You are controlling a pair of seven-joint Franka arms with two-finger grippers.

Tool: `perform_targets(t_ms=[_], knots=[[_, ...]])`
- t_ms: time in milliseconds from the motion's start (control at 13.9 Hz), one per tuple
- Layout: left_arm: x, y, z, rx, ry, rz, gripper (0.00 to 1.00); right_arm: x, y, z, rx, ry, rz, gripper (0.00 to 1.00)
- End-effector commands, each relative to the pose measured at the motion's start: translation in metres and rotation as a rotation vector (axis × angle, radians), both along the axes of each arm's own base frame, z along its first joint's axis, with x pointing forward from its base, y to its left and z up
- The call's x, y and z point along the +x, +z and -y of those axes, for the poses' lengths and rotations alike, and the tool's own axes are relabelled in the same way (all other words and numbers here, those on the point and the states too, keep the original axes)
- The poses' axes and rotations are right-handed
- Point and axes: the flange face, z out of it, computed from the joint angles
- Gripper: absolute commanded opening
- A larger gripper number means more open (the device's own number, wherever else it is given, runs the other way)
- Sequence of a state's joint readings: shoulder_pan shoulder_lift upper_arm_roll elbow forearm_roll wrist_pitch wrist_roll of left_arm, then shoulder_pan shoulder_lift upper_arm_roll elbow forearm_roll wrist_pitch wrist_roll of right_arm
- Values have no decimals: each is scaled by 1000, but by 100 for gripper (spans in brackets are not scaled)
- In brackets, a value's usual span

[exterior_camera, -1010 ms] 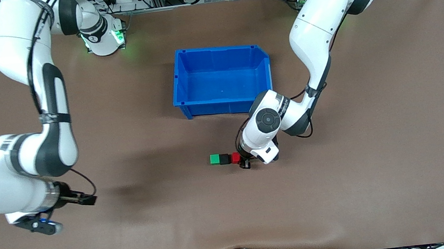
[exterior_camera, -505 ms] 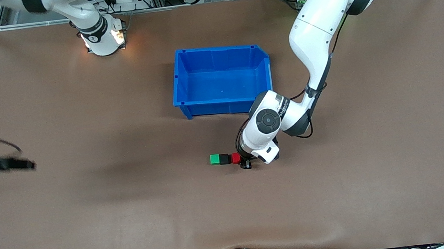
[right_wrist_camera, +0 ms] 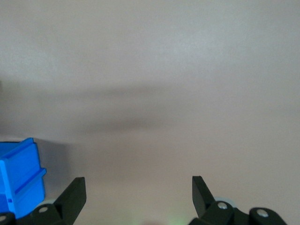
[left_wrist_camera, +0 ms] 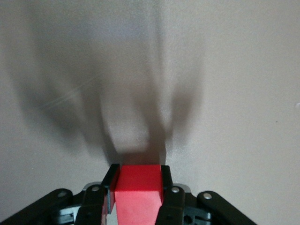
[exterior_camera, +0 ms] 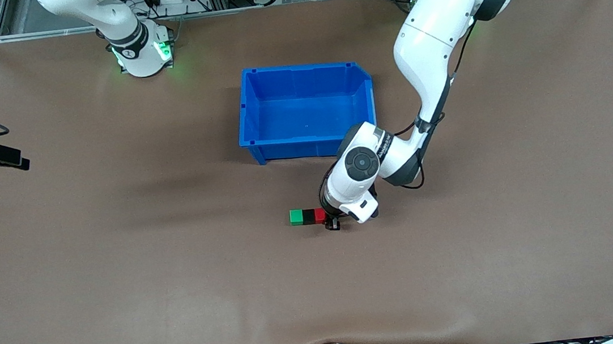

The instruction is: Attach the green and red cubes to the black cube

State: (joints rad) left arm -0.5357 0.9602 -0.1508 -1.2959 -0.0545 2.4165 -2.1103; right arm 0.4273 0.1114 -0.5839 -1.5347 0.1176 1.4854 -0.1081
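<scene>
Cubes sit in a row on the worktop [exterior_camera: 183,299], nearer the front camera than the blue bin [exterior_camera: 305,109]: we see the green cube [exterior_camera: 296,217] touching the black cube [exterior_camera: 308,216], which touches the red cube [exterior_camera: 320,215] on its end toward the left arm. The left pincer [left_wrist_camera: 138,180] is clenched on the red cube [left_wrist_camera: 138,185], fingers [left_wrist_camera: 110,185] pressing both sides. The right pincer [right_wrist_camera: 136,187], well apart from the bin at the right arm's end, waits with its fingers spread wide.

Spread right hand [right_wrist_camera: 136,197] over table [right_wrist_camera: 164,70]
</scene>
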Motion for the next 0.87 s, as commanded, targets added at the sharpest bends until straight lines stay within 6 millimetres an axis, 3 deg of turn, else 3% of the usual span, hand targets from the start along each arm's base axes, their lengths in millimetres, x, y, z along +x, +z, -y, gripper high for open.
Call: perform_targets(t_ms=[0,72,216,361,505,577,649,722,794], knots=[[-7,-25,7,7,4,-28,64,-12,-5,-8,2,30,-10,100],[-6,-20,7,7,-2,-19,100,-11,-2,-6,-1,26,2,100],[-3,2,9,0,-17,-1,100,-10,6,2,-7,24,18,100],[4,40,6,-7,-42,13,100,-6,32,4,-23,20,70,100],[13,80,-5,-16,-73,26,100,-5,50,17,-22,-5,108,100],[17,105,-9,-19,-99,45,100,-4,49,11,-15,8,105,100],[22,153,-20,-21,-146,92,100,-4,48,-4,-17,33,89,100],[24,191,-30,-25,-209,136,100,-7,47,-6,-16,40,70,100],[24,228,-40,-22,-280,181,100,-10,43,5,-3,29,47,100]])
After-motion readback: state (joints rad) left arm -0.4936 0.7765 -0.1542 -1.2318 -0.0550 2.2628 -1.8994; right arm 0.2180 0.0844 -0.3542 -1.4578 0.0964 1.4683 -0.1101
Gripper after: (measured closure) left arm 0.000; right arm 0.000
